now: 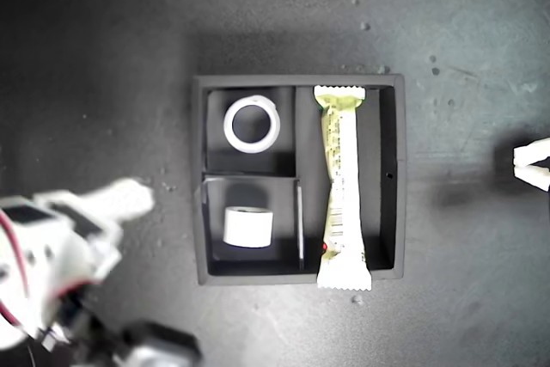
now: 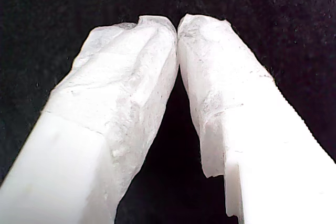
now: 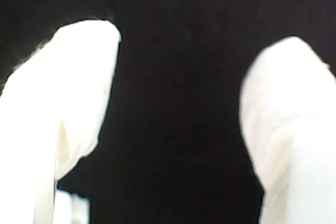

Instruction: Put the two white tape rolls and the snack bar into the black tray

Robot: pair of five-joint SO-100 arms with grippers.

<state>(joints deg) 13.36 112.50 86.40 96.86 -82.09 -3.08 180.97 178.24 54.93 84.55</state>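
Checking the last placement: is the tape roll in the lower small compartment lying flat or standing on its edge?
On its edge. The lower tape roll shows its curved outer wall, no hole facing up, unlike the flat upper roll in the black tray.

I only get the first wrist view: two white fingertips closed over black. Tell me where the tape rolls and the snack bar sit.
Observer: In the exterior view each small compartment of the black tray holds a roll: the flat tape roll in one, the upended tape roll in the other.
Operator: Now the bar.
Observer: The snack bar lies along the long compartment, with its crimped ends riding over the tray walls.
Operator: Report my second gripper.
Observer: The second wrist view shows it open, with nothing between its fingertips.
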